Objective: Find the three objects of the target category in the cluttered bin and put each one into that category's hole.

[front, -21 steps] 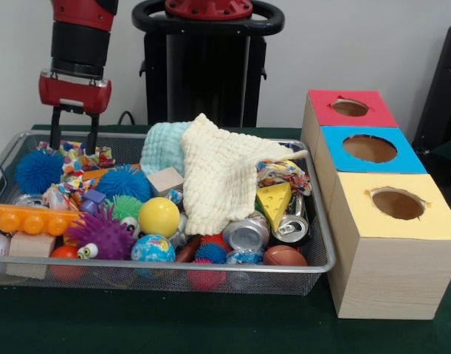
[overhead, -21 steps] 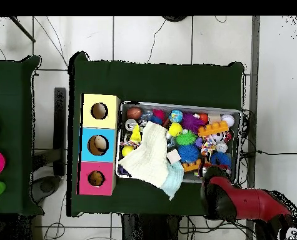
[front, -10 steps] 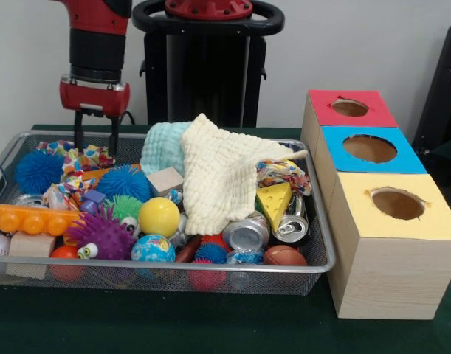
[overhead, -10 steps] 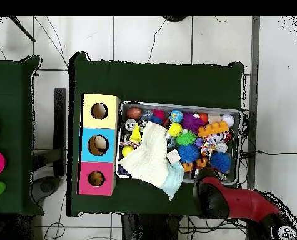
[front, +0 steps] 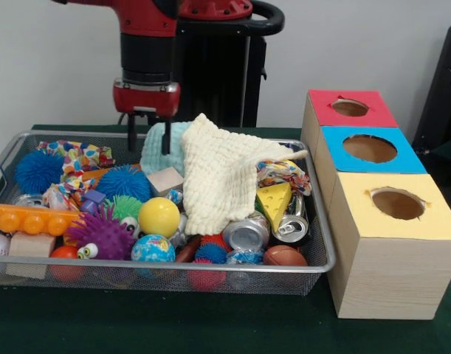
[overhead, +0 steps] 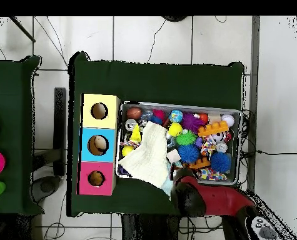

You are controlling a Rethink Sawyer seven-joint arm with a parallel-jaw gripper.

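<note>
A wire mesh bin (front: 173,268) is heaped with toys, cans and cloths. My gripper (front: 148,141) hangs open at the bin's back edge, its two fingers just above a light blue cloth (front: 156,153), with nothing between them. A cream cloth (front: 221,177) is draped over the middle of the pile. Beside the bin stands a wooden box with a red top (front: 321,101), a blue top (front: 336,155) and a yellow top (front: 432,221), each with a round hole. In the overhead view the arm's wrist (overhead: 188,195) covers the gripper at the bin's rim (overhead: 239,147).
Two crushed cans (front: 245,234) (front: 293,226), a yellow ball (front: 159,216), a purple spiky ball (front: 101,232), blue spiky balls (front: 38,169) (front: 123,181), an orange brick (front: 33,219), a cheese wedge (front: 274,199) and a small football (front: 284,256) fill the bin.
The arm has swung along the bin's back edge, from above the patterned toys at one end to above the light blue cloth. The gripper stays open. Nothing in the bin has moved.
</note>
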